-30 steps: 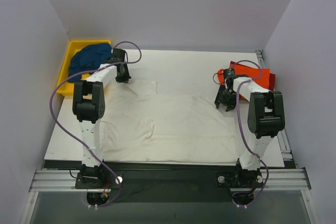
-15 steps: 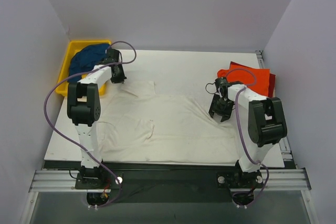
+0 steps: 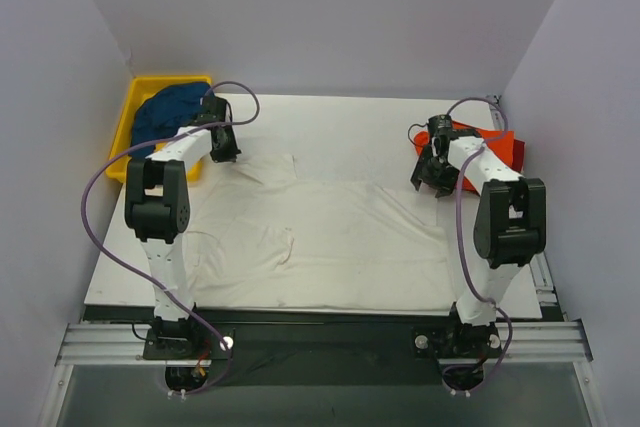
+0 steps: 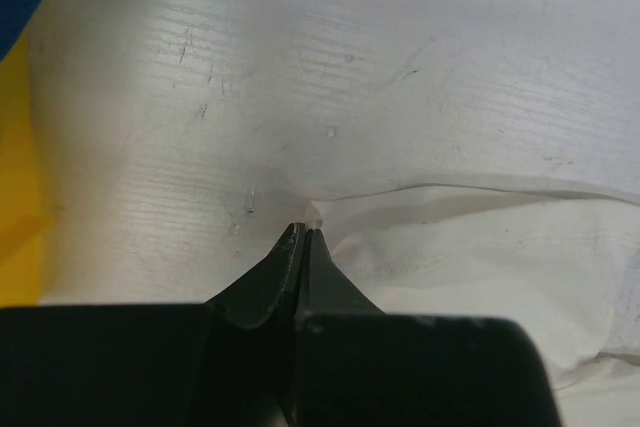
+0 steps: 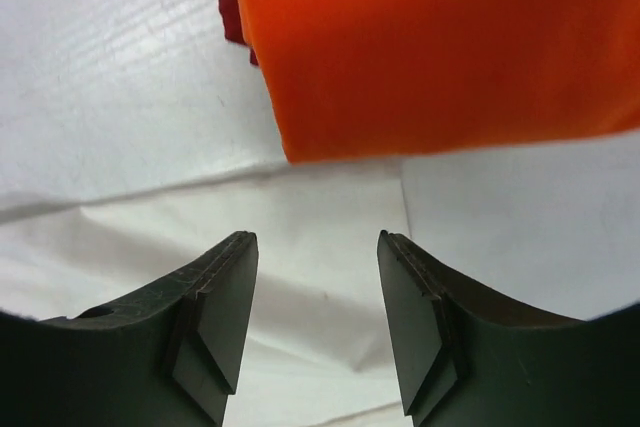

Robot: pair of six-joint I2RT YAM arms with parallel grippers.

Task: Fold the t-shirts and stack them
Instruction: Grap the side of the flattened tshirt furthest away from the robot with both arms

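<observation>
r gripper (image 3: 433, 173) has risen a little near white tee's far-right corner, jaws spread, empty, tee edge just under them, orange tee (image 5: 430, 37) just beyond. l gripper (image 4: 303, 230) pressed shut, looks pinched on far-left corner; tee flat, long axis l-r.

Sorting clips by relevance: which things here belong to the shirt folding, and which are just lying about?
Part of the job: white shirt, spread on the table; orange shirt; dark red shirt under it; blue shirt, in the bin.
Just there: bin; table.
</observation>
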